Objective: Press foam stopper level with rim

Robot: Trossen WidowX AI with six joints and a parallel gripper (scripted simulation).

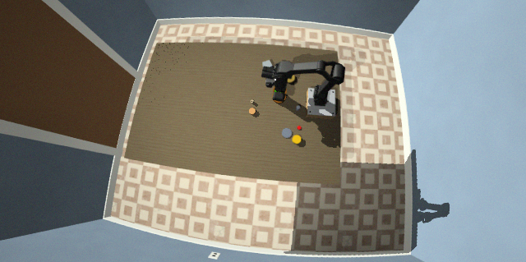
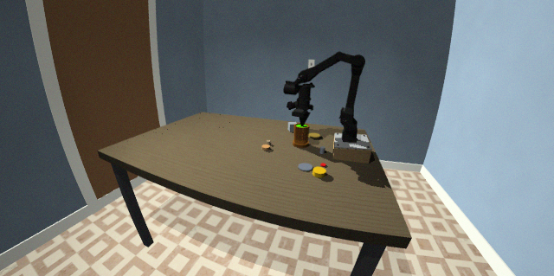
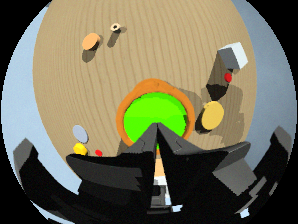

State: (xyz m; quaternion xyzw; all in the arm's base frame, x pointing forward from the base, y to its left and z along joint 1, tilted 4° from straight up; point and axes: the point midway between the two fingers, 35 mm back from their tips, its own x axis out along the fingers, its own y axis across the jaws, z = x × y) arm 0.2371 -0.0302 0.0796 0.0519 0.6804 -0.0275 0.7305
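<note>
An orange-brown jar [image 2: 301, 137] [image 3: 120, 116] stands upright on the table. The bright green stopper [image 3: 155, 107] [image 2: 299, 125] fills its mouth. In the exterior view a thin band of green shows at the jar's top; how its top sits against the rim is too small to tell exactly. My gripper [image 3: 156, 126] [image 2: 302, 125] is shut and empty and points down. Its closed tips are at the stopper's top, a little off its middle toward the arm's side in the wrist view. Whether they touch or press the foam is not clear. In the top view the arm hides most of the jar.
A grey-white block [image 3: 235, 56] [image 2: 292, 126] and a dull yellow disc [image 3: 212, 115] [image 2: 314, 136] are near the jar. An orange disc [image 1: 252, 111] [image 2: 266, 147], a grey-blue disc [image 1: 287, 133] [image 2: 305, 167], a yellow cylinder [image 1: 297, 139] [image 2: 319, 172] and small red pieces lie farther off.
</note>
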